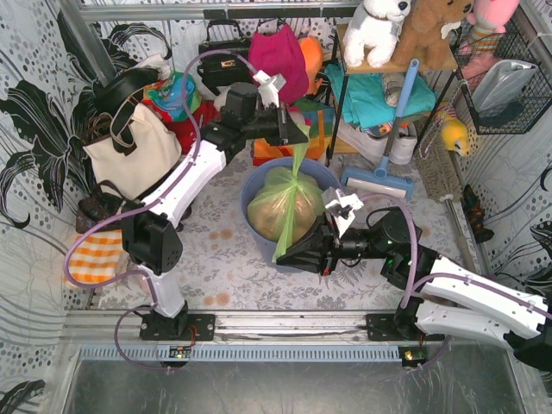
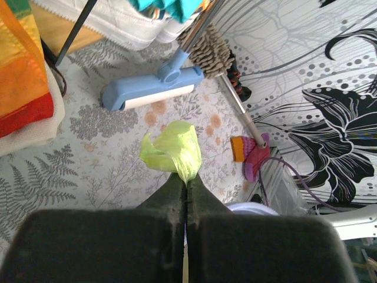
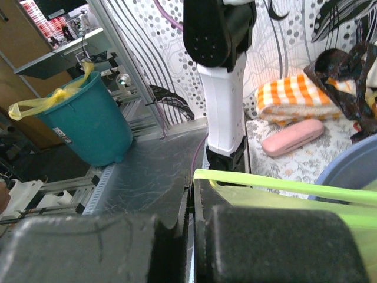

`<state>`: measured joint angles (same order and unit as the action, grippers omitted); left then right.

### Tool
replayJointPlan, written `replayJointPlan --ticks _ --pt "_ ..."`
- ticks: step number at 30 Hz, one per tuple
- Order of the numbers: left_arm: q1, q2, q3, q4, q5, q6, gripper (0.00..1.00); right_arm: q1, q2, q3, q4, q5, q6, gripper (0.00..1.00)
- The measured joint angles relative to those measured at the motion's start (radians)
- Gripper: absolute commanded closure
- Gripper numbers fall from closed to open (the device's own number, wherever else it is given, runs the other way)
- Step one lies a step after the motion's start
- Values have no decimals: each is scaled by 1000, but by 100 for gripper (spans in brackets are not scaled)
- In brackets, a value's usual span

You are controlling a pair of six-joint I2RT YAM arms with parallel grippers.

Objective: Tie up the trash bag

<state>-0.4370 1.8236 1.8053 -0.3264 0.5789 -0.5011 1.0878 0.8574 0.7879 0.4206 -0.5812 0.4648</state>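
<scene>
Inside the bin (image 1: 257,175), the trash bag (image 1: 285,207) sits half hidden.

Trash bag (image 1: 285,207): light green, stuffed, tan paper showing through; sits in round blue-grey bin (image 1: 251,191) mid-table. Left gripper (image 1: 298,138): beyond bin's far rim, clamped on green strip drawn straight from bag top. Right gripper (image 1: 288,253): at bin's near rim, clamped on second strip running over rim. Cream tote bag (image 1: 138,155), orange checked cloth (image 1: 93,256) at left; blue floor sweeper (image 1: 377,181) at right.
</scene>
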Motion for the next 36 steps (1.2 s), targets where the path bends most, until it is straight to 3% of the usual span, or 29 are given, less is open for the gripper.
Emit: replayJointPlan --ticks 7,10,12,13,16,21,25,31,36 --pt "0 77 -17 -11 0 0 100 -1 -35 -121 25 59 29 100" --pt "0 79 -16 -2 -3 1 87 -1 -35 -121 18 62 29 96" --pt "0 75 -16 7 -18 5 68 -1 -34 -113 2 48 31 59" --pt "3 76 -16 27 -48 11 61 8 -34 -100 -13 14 35 47" --pt "38 77 -17 76 -121 32 47 49 -34 -32 -59 -88 45 34" --pt "89 68 -17 120 -171 35 42 56 -40 126 -189 -137 14 30" --pt "91 32 -17 124 -200 44 40 57 -39 263 -353 -85 -55 30" --pt "91 -99 -48 126 -314 102 38 58 6 456 -600 199 -173 29" --pt "93 -251 -175 151 -436 158 36 58 52 486 -705 392 -236 29"
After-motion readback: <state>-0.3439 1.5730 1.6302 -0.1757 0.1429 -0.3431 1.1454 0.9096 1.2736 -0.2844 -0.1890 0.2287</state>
